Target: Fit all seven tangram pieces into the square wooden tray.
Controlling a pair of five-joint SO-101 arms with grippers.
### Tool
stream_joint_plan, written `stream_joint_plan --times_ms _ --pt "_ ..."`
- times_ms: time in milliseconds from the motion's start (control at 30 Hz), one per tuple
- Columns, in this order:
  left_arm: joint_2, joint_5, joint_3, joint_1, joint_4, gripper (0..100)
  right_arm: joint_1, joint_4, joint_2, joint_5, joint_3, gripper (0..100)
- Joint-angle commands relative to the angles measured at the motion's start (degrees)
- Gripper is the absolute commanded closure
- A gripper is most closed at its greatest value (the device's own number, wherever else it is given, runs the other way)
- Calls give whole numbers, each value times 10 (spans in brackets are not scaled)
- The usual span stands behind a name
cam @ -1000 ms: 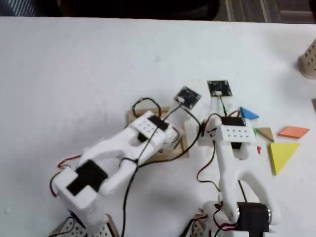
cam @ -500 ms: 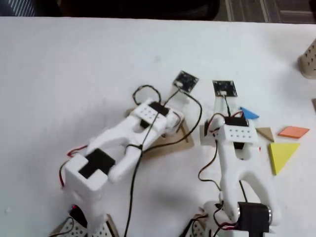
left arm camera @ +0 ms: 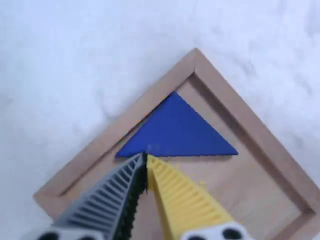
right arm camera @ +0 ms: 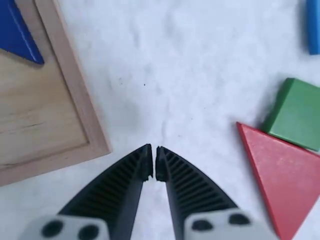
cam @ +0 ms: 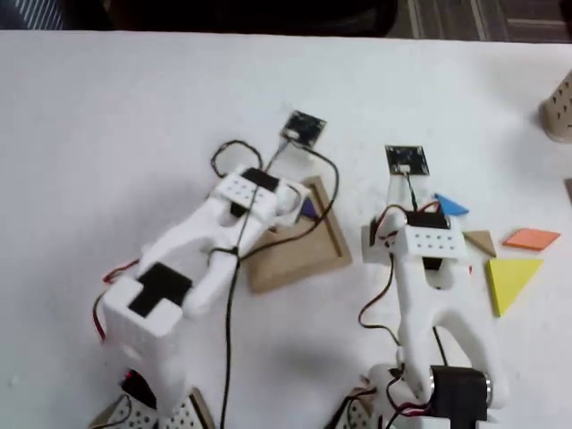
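The square wooden tray (cam: 335,241) lies left of centre, with a dark blue triangle (left arm camera: 177,132) flat in one corner, its point against the rim (left arm camera: 220,85). My left gripper (left arm camera: 146,157) is shut, its tips at the triangle's long edge, over the tray floor. My right gripper (right arm camera: 153,162) is shut over bare table just beside the tray's corner (right arm camera: 75,120). A red triangle (right arm camera: 277,170) and a green piece (right arm camera: 297,112) lie close to it. Further right lie a light blue triangle (cam: 450,206), a brown triangle (cam: 481,241), an orange parallelogram (cam: 531,239) and a yellow triangle (cam: 511,280).
Cables loop from both arms over the tray (cam: 268,237) and the table. A pale perforated object (cam: 559,107) stands at the far right edge. White table stretches wide behind and to the left of the tray.
The left arm has swung back and to the left, uncovering more of the tray and a bit of the dark blue triangle in its corner. The right arm has barely moved.
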Motion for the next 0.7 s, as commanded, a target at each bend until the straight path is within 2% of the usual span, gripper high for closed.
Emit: stream_joint_plan --times_ms 0,100,467,667 --pt "17 37 -62 -4 -3 977 5 -9 -4 -6 -30 981" --pt "47 68 -98 -1 -1 977 5 -9 -4 -6 -30 981" --pt "32 69 -111 31 18 977 5 -9 -4 -6 -30 981" --pt "36 71 -111 39 -14 977 5 -9 -4 -6 -31 981"
